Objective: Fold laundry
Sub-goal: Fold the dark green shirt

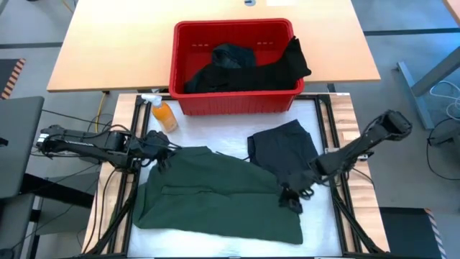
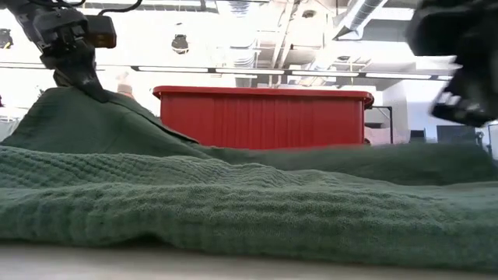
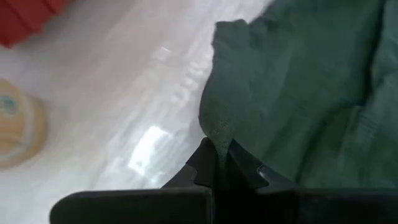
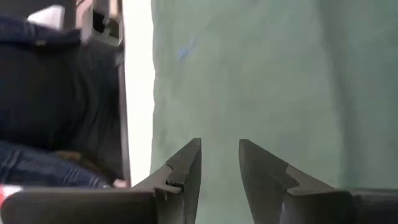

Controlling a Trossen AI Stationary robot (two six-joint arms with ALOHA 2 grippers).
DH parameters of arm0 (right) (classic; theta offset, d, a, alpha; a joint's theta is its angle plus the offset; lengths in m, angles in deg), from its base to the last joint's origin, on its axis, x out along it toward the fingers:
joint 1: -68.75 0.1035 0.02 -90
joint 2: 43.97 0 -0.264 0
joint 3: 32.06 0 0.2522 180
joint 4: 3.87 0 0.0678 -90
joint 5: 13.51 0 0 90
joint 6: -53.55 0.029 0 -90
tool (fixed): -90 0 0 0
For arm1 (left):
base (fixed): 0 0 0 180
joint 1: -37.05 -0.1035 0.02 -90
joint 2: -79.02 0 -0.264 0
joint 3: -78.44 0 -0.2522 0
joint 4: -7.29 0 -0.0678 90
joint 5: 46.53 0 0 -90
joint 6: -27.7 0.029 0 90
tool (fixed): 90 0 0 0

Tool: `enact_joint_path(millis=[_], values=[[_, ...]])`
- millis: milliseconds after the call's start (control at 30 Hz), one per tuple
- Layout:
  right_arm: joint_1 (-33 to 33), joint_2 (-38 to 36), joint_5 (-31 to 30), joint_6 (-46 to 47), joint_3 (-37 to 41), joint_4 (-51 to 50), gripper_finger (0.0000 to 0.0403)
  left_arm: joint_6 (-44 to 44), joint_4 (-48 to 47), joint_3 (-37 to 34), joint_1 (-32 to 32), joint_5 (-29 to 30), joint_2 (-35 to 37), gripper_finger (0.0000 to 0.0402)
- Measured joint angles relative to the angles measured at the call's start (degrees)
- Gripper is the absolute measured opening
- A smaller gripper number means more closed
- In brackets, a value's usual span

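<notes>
Green shirt [image 1: 215, 194] lies spread across the white table [image 1: 215, 129] in the high view, a dark folded garment [image 1: 284, 147] beside it and more dark laundry [image 1: 244, 68] in the red basket [image 1: 183, 43] behind; an orange bottle [image 1: 164, 114] stands near the basket. The left gripper [image 1: 159, 155] sits at the shirt's upper left corner, the right gripper [image 1: 291, 196] at its right edge. Low view: the shirt fills the foreground, one corner lifted by the left gripper [image 2: 82, 78]. Left wrist view: fingers [image 3: 202, 165] pinch a fold of green cloth. Right wrist view: the right gripper [image 4: 219, 158] hovers over green cloth, fingers [image 4: 186, 165] narrowly parted, holding nothing.
</notes>
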Motion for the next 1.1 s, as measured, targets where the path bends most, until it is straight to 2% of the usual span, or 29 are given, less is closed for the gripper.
enact_joint_path(millis=[133, 300, 400, 567, 667, 900, 1000, 1100], values=[[4.17, 0.0, -2.29, 1.83, 0.0, -0.63, 0.0134, 0.09, 0.03, 0.0, 0.02, -2.25, 0.0, 0.0], [2.38, -3.02, -19.26, 4.75, 0.0, -10.88, 0.0134, 0.03, 0.11, 0.0, 0.02, -3.12, 0.0, 0.0], [0.56, -5.15, -25.59, 9.43, 0.04, -19.06, 0.0134, -0.08, 0.14, 0.0, 0.02, -3.73, 0.01, 0.0], [-5.87, -6.01, -20.48, 10.96, 0.28, -24.26, 0.014, -0.42, 0.15, 0.0, 0.02, -4.07, 0.0, 0.0], [-8.61, -5.87, -18.29, 8.67, 0.28, -24.53, 0.0153, -0.42, 0.17, 0.0, 0.02, -4.05, 0.01, 0.0], [-10.41, -5.57, -14.37, 4.53, 0.62, -22.49, 0.0182, -0.18, 0.17, 0.0, 0.02, -4.05, 0.02, 0.0], [-9.87, -4.62, -11.81, 4.05, 2.54, -18.17, 0.0169, 0.09, 0.16, 0.0, 0.02, -4.03, 0.0, 0.0], [-8.78, -2.72, -10.88, 2.59, 3.41, -16.02, 0.0127, 0.55, 0.17, 0.0, 0.02, -4.03, 0.0, 0.0]])
